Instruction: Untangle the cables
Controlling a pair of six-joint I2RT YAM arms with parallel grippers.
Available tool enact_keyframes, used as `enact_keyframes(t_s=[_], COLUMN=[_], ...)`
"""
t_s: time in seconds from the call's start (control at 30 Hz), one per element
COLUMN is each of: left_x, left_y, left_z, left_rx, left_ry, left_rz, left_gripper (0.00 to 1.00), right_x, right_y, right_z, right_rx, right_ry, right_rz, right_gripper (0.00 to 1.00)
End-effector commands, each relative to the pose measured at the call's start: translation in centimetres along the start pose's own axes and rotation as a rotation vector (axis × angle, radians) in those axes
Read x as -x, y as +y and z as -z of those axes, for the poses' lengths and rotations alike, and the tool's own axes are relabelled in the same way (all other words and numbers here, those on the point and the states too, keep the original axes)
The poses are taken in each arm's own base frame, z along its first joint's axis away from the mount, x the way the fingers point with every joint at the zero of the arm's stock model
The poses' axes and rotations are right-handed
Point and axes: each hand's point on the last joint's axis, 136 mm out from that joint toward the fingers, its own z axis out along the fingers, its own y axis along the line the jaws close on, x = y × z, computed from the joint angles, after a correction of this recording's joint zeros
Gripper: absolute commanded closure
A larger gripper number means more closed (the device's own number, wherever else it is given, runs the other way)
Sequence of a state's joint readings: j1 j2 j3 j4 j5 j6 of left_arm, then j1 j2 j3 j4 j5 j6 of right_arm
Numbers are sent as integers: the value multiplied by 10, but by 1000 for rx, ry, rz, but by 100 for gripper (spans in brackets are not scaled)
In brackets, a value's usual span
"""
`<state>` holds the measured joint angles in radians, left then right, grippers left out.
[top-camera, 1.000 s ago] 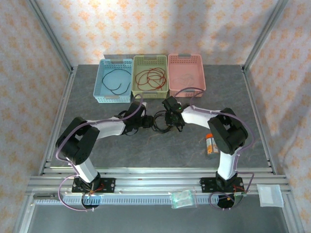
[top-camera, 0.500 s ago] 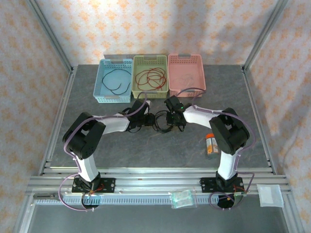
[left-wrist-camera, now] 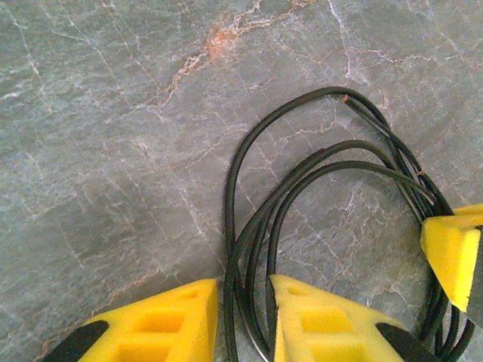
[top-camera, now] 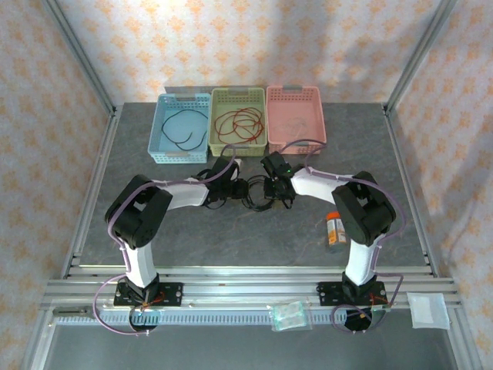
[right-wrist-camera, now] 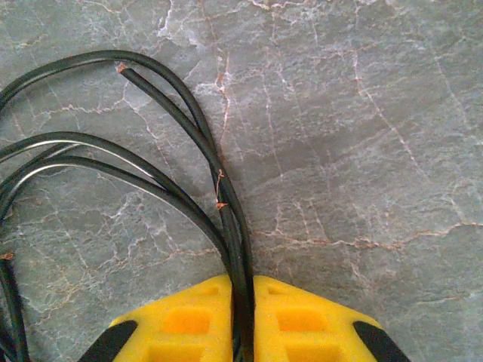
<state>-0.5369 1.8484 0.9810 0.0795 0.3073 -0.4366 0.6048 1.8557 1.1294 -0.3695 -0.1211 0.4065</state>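
A tangle of black cables [top-camera: 253, 194] lies on the grey table between my two grippers. My left gripper [top-camera: 235, 187] is at its left side; in the left wrist view its yellow fingers [left-wrist-camera: 162, 324] stand narrowly open [left-wrist-camera: 244, 290] with several black strands [left-wrist-camera: 229, 196] running loosely through the gap. My right gripper [top-camera: 271, 187] is at the tangle's right side, shut [right-wrist-camera: 243, 286] on several black strands [right-wrist-camera: 232, 226] pinched together; one strand shows a frayed copper spot. One more black cable lies in the blue basket [top-camera: 160, 127], red cables in the green basket [top-camera: 237, 96], and a pale one in the pink basket [top-camera: 295, 94].
The three baskets stand in a row at the back of the table. An orange-capped tube [top-camera: 333, 228] lies just left of the right arm's elbow. A clear bag [top-camera: 290, 314] and a white packet [top-camera: 428, 310] rest on the front rail. The right gripper's yellow finger [left-wrist-camera: 453, 253] shows in the left wrist view.
The left arm has shifted slightly right, its gripper still at the black tangle. The right gripper has stayed in place on its strands.
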Motion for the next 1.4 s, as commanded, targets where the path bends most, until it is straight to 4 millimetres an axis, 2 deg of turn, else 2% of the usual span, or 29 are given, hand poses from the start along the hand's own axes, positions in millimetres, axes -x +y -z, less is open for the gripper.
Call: enact_keyframes(t_s=[0.0, 0.27, 0.4, 0.73, 0.9, 1.03, 1.13, 1.37], left_x=[2, 0, 1, 24, 32, 39, 44, 55], left_y=[-5, -3, -3, -15, -20, -29, -36, -53], left_z=[-6, -12, -9, 27, 44, 59, 72, 103], left_rx=[-2, 3, 3, -7, -15, -51, -74, -134], left_ry=[11, 20, 14, -76, -108, -142, -168, -223], left_rz=[-29, -26, -24, -35, -44, -55, -67, -121], left_gripper=[75, 77, 84, 96, 98, 100, 100, 100], right_x=[-2, -2, -1, 2, 5, 7, 12, 32], right_y=[-5, -6, -7, -11, -12, -7, -3, -1], right_z=[-5, -5, -4, -2, 1, 3, 10, 45], right_rx=[0, -4, -12, -35, -41, -13, 13, 51], right_ry=[-3, -3, -8, -27, -39, -50, -79, -207], right_rz=[5, 6, 8, 2, 0, -3, -7, 5], right_gripper=[88, 88, 88, 86, 78, 58, 50, 45])
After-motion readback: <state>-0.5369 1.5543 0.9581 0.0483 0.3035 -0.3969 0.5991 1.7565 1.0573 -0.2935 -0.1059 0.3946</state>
